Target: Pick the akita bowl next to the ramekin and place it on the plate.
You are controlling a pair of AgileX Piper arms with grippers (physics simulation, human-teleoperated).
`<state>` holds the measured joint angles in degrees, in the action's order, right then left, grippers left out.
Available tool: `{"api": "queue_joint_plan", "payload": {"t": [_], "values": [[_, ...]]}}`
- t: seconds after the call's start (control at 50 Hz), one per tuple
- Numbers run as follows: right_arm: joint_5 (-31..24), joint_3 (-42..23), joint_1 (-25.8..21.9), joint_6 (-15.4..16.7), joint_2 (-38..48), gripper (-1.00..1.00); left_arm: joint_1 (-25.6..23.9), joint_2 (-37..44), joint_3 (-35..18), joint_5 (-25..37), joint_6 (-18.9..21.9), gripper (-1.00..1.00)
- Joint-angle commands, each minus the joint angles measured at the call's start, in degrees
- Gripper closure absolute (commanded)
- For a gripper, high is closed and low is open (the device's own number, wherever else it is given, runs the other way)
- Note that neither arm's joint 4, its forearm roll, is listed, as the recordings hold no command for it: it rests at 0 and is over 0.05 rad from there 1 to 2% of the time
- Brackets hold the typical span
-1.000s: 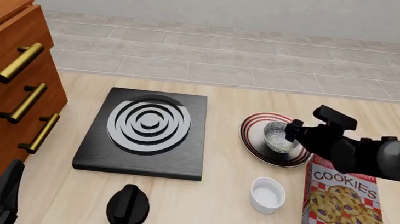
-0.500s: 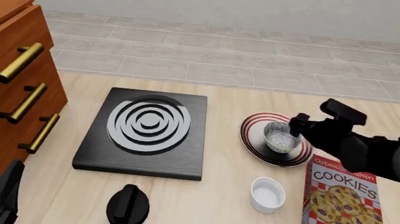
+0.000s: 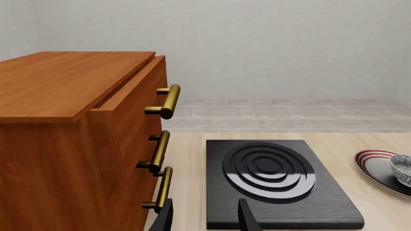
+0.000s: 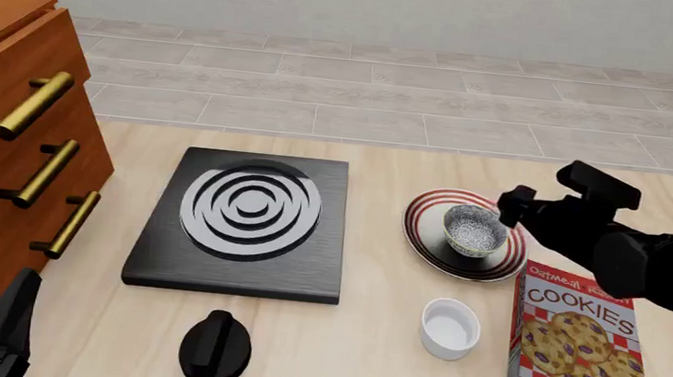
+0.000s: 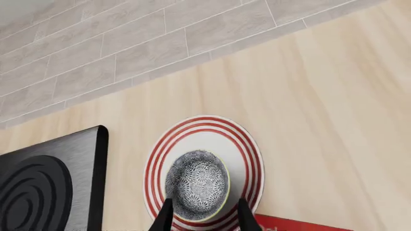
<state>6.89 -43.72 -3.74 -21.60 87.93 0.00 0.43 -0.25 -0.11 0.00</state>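
akita bowl [image 4: 475, 231]: 1, on plate [image 4: 424, 239] | ramekin [image 4: 449, 327]: 1

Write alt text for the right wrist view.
Seen from above, the akita bowl sits upright on the red-ringed plate on a pale wooden table. The open right gripper has a fingertip on each side of the bowl, and the black stove lies beside the plate.

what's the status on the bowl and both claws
Right claw open, above the akita bowl, nothing held. Bowl sits on the plate. Left claw open, idle near the drawers. Ramekin alone, nothing blocking.
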Motion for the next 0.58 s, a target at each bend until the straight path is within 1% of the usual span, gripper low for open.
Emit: {"api": "queue_joint_plan", "payload": {"t": [0.02,0.58], "values": [[-1.10,1.15,0.34,-0.12,-3.08,-1.00,0.00,0.00,0.00,0.00,0.00,-1.00],[-3.31,4.37,0.89,-0.58,-10.54,-1.00,0.00,0.00,0.00,0.00,0.00,-1.00]]}}
